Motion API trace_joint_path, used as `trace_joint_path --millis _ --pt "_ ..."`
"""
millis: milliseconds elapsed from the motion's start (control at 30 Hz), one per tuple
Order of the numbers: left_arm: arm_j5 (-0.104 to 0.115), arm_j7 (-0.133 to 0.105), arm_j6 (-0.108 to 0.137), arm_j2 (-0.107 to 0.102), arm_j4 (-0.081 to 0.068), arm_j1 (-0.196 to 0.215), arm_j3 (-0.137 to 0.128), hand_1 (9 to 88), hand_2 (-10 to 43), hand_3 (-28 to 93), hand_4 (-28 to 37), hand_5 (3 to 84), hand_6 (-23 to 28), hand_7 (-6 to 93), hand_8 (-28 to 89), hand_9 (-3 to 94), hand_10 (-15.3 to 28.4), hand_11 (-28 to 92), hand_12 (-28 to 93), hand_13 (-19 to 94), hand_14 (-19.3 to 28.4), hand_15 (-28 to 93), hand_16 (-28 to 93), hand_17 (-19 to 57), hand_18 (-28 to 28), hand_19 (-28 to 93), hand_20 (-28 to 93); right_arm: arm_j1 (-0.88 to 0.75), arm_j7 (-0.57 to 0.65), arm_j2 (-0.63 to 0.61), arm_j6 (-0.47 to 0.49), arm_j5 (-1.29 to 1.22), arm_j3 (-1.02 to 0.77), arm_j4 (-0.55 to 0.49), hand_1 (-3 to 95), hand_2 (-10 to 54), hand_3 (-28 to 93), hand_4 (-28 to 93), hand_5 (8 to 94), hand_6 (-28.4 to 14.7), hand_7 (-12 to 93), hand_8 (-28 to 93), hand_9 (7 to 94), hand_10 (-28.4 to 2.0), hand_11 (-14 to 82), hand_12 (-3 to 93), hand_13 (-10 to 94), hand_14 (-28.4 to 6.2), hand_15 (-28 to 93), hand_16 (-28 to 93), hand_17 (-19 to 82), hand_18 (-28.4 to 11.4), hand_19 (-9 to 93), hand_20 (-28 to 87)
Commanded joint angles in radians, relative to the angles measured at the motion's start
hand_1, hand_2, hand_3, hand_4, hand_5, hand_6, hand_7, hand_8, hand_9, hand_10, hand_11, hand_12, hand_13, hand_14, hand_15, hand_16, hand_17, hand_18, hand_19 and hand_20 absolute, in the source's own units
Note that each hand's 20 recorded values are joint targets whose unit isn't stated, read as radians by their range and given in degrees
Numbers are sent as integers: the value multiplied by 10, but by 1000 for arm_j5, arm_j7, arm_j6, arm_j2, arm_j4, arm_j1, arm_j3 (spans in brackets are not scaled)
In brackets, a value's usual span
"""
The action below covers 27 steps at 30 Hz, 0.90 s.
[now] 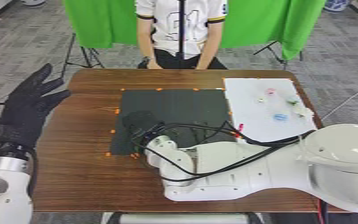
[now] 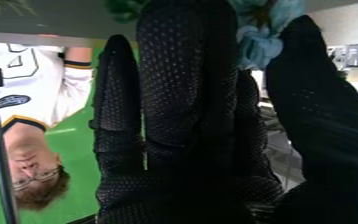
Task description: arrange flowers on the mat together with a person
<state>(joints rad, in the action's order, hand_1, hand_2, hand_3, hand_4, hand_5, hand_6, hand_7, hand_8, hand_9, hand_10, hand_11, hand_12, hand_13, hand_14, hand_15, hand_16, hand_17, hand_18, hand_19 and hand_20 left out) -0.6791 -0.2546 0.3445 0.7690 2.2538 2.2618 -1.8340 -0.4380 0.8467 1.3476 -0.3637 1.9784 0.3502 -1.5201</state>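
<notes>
In the head view my right hand is low over the left part of the dark mat. My left hand is held at the table's left side, fingers straight. Small pink, white and blue flowers lie on the white sheet to the right. In the right wrist view my right hand has straight fingers, and a light blue flower is between them and the thumb, against the mat. Green leaves are close by.
Orange markers surround the mat. A red object is at the sheet's near left edge. Black cables run along my right arm. A person sits across the table, hands lowered behind its far edge.
</notes>
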Motion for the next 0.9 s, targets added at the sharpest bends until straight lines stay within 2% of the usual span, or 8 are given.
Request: trace_joint_path --millis 33,200,300,333,500,667,900 --pt "-16 30 -7 22 -4 7 9 211 68 761 -239 291 38 112 -89 287 143 184 116 199 209 452 -52 -89 173 374 158 26 -6 4 -37 14 -18 -26 389 -95 680 -283 659 23 206 -144 813 -96 316 191 819 -37 523 191 426 -160 920 -74" --pt "-15 35 -5 27 2 17 3 212 68 761 -239 291 38 111 -89 287 143 184 117 199 209 452 -52 -89 173 373 157 30 -6 -6 -47 15 -26 -43 387 -95 674 -283 653 20 204 -141 810 -97 319 190 817 -38 526 188 426 -161 921 -78" --pt "-14 29 4 36 13 48 -17 212 68 761 -238 291 38 110 -89 287 142 184 117 198 209 452 -52 -89 173 373 157 30 -7 -27 -63 23 -41 -64 380 -95 670 -283 643 17 199 -141 808 -100 321 190 814 -39 529 188 425 -163 923 -79" --pt "-17 35 0 40 14 50 -23 212 68 761 -238 291 38 110 -89 287 142 184 117 198 209 452 -52 -89 173 373 157 28 1 -41 -76 15 -53 -76 377 -95 669 -283 642 17 198 -141 808 -100 321 189 813 -39 530 187 425 -163 923 -80" --pt "-6 12 19 54 35 121 -59 213 69 759 -240 291 38 110 -89 287 142 184 116 198 209 451 -53 -90 173 373 157 -34 -31 -118 -108 -6 -177 -129 353 -95 671 -283 629 11 193 -139 785 -107 315 186 791 -49 532 184 403 -169 911 -84" --pt "5 -11 30 65 47 168 -78 212 69 758 -240 291 39 110 -89 287 142 184 116 198 208 451 -53 -90 173 373 157 -91 -52 -175 -108 1 -290 -171 344 -95 673 -281 619 5 185 -135 771 -111 305 182 776 -57 534 179 390 -175 906 -81" --pt "17 -44 45 67 56 207 -81 212 69 758 -240 291 39 110 -89 287 142 185 116 197 209 452 -53 -90 173 373 157 -143 -79 -237 -120 -21 -379 -220 342 -95 667 -272 620 5 183 -133 766 -114 299 180 769 -61 535 169 384 -177 901 -74"
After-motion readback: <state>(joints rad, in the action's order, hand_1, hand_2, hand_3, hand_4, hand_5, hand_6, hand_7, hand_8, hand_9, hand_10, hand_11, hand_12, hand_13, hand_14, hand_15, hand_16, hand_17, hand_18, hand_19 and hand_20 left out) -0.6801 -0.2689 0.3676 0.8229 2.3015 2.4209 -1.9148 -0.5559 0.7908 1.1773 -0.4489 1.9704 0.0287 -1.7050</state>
